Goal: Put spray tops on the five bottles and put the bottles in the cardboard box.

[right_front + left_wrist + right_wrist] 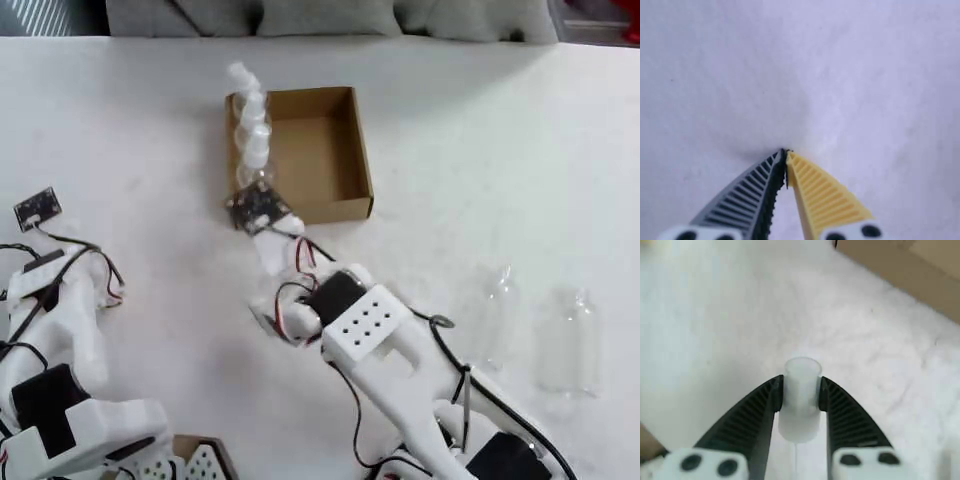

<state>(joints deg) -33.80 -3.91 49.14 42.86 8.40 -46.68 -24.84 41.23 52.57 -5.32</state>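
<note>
My right claw (801,383) is clamped on a translucent white cylindrical spray top (802,371) near the brown cardboard box (900,270). My left claw (786,154) is pressed fully closed and holds nothing above the white counter (850,75).

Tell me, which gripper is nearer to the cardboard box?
Right. The right gripper, shut on a spray top, is beside the cardboard box; the left gripper, shut, sits on bare table well away.

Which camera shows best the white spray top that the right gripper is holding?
The right wrist view: the spray top sits close up, clamped in the right gripper. In the high view that arm's wrist covers it near the cardboard box; the left wrist view faces the table.
</note>
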